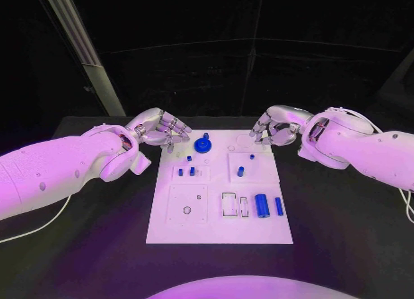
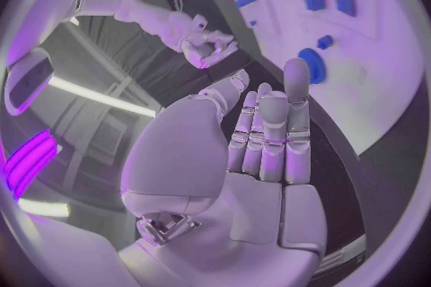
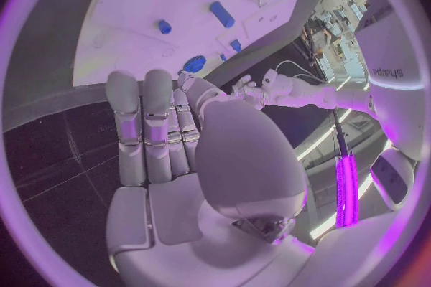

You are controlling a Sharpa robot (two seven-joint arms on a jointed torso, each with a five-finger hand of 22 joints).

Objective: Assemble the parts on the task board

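Hands hovering at the board's [image 1: 162,212] far end.
Left hand [image 1: 158,129] and right hand [image 1: 274,131] empty, fingers loosely apart; I'd lower slowly onto one part.

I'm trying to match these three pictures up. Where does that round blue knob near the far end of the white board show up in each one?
Head view: the round blue knob stands near the far edge of the task board, between the two hands.
Left wrist view: the knob lies just beyond the left hand's fingertips.
Right wrist view: it sits just past the right hand's fingertips.
Shared landmark: the white board's far edge.
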